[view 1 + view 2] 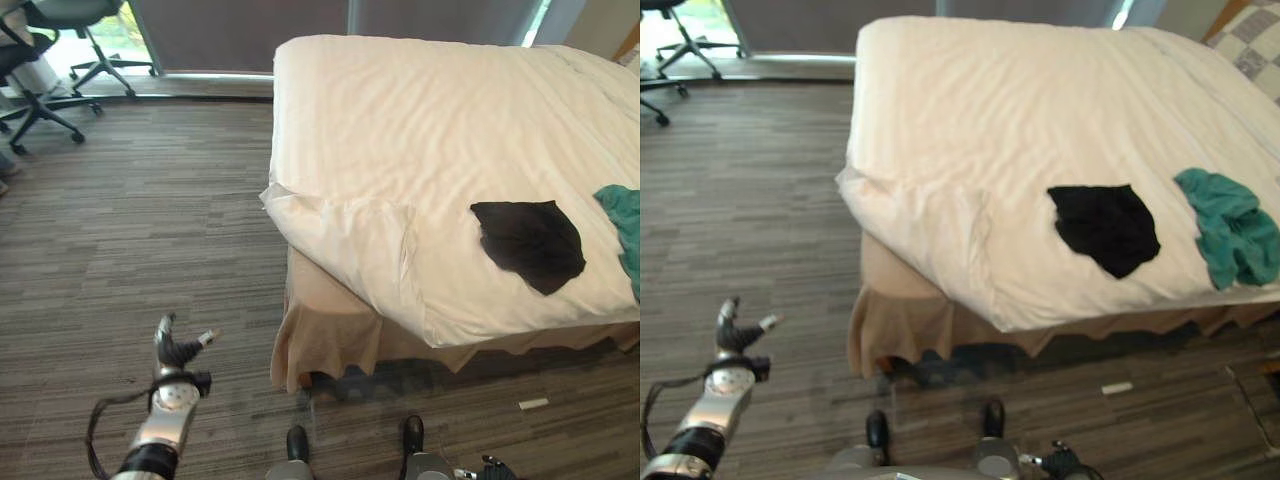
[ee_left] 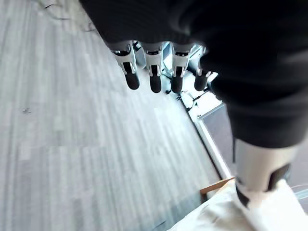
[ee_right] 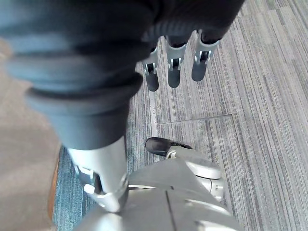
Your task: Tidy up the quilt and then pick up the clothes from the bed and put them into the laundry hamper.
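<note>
Left hand (image 1: 176, 352): low over the floor, well short of the bed, fingers relaxed and spread, holding nothing.
Right hand (image 3: 174, 61): hanging over the floor, fingers straight, empty.
Quilt (image 1: 420, 160): cream, near corner rumpled and folded back on top of the quilt; judged best smoothed from that corner first.
Black garment (image 1: 1106, 227): flat on the quilt.
Teal garment (image 1: 1232, 228): bunched just beyond it.

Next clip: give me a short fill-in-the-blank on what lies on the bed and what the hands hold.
The black garment lies on the white ____.
The garment nearer the right edge of the quilt is ____ in colour.
The left hand hangs over the ____ and holds nothing.
Missing words: quilt; teal; floor
</note>
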Available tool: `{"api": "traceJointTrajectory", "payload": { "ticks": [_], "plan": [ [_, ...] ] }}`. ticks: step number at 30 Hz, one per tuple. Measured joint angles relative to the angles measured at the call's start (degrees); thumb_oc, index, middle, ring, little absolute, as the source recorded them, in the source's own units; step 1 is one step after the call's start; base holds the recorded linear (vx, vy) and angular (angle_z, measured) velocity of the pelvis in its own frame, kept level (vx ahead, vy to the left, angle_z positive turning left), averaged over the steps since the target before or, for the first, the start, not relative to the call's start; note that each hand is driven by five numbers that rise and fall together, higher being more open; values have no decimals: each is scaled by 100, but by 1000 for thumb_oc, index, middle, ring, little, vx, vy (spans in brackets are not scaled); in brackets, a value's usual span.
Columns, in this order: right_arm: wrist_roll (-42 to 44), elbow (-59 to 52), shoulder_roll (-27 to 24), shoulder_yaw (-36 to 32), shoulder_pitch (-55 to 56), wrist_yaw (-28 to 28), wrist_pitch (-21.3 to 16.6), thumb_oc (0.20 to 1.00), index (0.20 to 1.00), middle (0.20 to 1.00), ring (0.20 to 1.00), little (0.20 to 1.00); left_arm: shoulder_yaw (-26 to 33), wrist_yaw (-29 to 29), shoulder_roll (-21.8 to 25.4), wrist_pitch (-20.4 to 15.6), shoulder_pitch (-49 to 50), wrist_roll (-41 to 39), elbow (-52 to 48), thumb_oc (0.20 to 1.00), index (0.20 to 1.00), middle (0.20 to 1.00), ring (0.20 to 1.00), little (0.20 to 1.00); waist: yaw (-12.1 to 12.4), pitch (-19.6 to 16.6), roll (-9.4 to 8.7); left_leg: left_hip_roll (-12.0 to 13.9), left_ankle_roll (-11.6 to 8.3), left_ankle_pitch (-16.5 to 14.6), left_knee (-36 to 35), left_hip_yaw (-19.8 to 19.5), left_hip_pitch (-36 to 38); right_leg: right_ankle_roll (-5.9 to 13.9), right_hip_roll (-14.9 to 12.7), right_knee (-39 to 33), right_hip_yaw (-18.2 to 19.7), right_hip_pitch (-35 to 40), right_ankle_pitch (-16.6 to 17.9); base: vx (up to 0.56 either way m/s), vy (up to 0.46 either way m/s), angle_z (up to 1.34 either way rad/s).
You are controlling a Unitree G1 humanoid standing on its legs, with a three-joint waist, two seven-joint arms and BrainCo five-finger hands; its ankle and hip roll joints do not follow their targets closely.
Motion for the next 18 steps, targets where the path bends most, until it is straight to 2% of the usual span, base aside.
{"api": "traceJointTrajectory", "payload": {
  "ticks": [1,2,4,5,6,7,8,9,10,12,15,16,18],
  "plan": [
    [1,-33,-25,-131,95,48,-53,1000,1000,1000,1000,1000,19,15,397,76,152,142,-950,1000,1000,1000,1000,1000,9,-2,28,227,-155,-5,0,153,3,-89,191,-62,-35,27,163,56,-26,3],
    [1,-30,-62,-166,124,46,-52,1000,1000,1000,1000,1000,10,53,559,-62,153,310,-1280,1000,1000,1000,1000,1000,24,-13,100,339,-214,18,2,182,-17,-105,308,-152,-36,70,236,86,-28,-4],
    [1,3,-173,-194,156,48,-13,1000,1000,1000,1000,1000,46,114,646,-153,100,660,-1581,1000,1000,1000,1000,1000,15,-39,226,469,-329,23,1,258,43,-250,429,-239,-37,122,551,89,-17,-16],
    [11,24,-236,-231,180,54,-13,1000,1000,1000,1000,1000,9,128,672,-92,57,857,-1684,1000,1000,1000,1000,1000,-50,-42,311,502,-362,0,2,283,99,-289,478,-241,-10,110,547,84,8,-27],
    [46,37,-375,-338,150,59,-53,1000,1000,1000,1000,1000,-443,103,1003,-43,-160,1714,-2038,1000,1000,1000,1000,1000,-158,-47,445,605,-453,14,6,364,115,-306,606,-240,27,109,549,112,19,-25],
    [47,46,-423,-347,148,60,-57,1000,1000,1000,1000,1000,-583,131,1006,-13,-399,1993,-2025,1000,1000,1000,1000,1000,-225,-48,474,626,-455,16,25,419,128,-335,634,-239,45,103,566,56,15,-21],
    [64,46,-458,-384,145,51,-60,1000,1000,1000,1000,1000,-809,163,970,34,-745,2215,-1899,1000,1000,1000,1000,1000,-314,-50,497,639,-455,16,36,451,147,-366,654,-237,78,112,592,-1,25,-16],
    [219,95,-469,-575,57,39,-47,1000,1000,1000,1000,1000,-1398,142,914,181,-1443,2522,-1580,1000,1000,1000,1000,1000,-344,-54,512,640,-456,16,37,485,164,-390,687,-207,109,96,623,-41,19,-28],
    [264,105,-465,-610,-25,33,-22,1000,1000,1000,1000,1000,-1646,122,912,205,-1718,2675,-1501,1000,1000,1000,1000,1000,-490,-47,469,639,-457,14,37,563,171,-408,691,-206,163,22,644,-38,26,-36],
    [290,111,-466,-541,-176,20,-29,1000,1000,1000,1000,1000,-2526,84,710,316,-2784,3112,-498,1000,1000,1000,1000,1000,-853,-33,416,610,-474,1,37,777,113,-382,675,-207,311,-141,687,-54,7,-41],
    [401,96,-467,-539,-251,-8,-24,1000,1000,1000,1000,1000,-3250,50,277,560,-3653,3306,825,1000,1000,1000,1000,1000,-1144,12,413,607,-521,-38,30,929,53,-353,679,-207,467,-326,723,-59,1,-36],
    [438,103,-465,-541,-305,-36,-13,1000,1000,1000,1000,1000,-3325,-18,246,598,-3727,3407,917,1000,1000,1000,1000,1000,-1262,28,422,648,-553,-63,8,964,-3,-354,665,-207,490,-449,725,-78,4,-45],
    [504,162,-483,-541,-249,-81,-10,1000,1000,1000,1000,1000,-3511,-68,96,614,-3857,3542,1158,1000,1000,1000,1000,1000,-1266,73,454,661,-557,-65,10,1071,-18,-407,729,-207,578,-532,770,-56,9,-29]
  ]
}}
